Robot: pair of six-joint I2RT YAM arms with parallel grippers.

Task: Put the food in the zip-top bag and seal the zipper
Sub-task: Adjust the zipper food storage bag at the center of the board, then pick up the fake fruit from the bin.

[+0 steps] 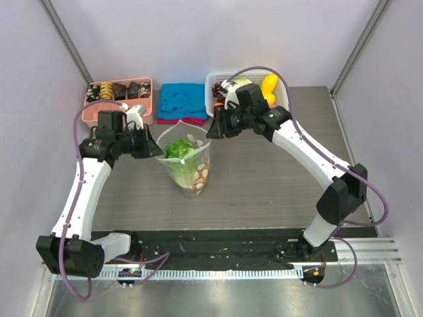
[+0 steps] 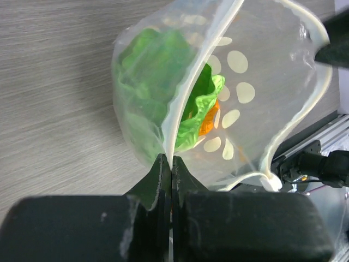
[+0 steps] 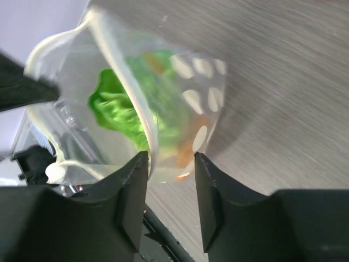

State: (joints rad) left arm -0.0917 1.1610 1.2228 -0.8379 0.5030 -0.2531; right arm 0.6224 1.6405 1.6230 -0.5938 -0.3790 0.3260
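Top external view: the bag [image 1: 192, 168] stands mid-tabletop [image 1: 277, 172] with its mouth toward 12 o'clock, the lettuce [image 1: 178, 149] and an orange piece [image 1: 202, 176] already inside. The mouth's long axis runs from about 8 to 2 o'clock. The left pincer [image 1: 156, 152] is at the 8 o'clock end, shut tight on the zipper [image 2: 188, 93], as the left wrist view shows. The right pincer [image 1: 211, 130] is at the 2 o'clock end. In the right wrist view its jaws stand narrowly apart, with the strip passing between them unpinched. Loading looks like the step in hand, and it turns on this: the mouth gapes wide, its rims bowed apart on either side of the line between the two pincers. A cloth [image 1: 182, 102] and basket [image 1: 213, 86] crowd 12 to 1 o'clock. Bare tabletop lies from 3 to 6 o'clock.
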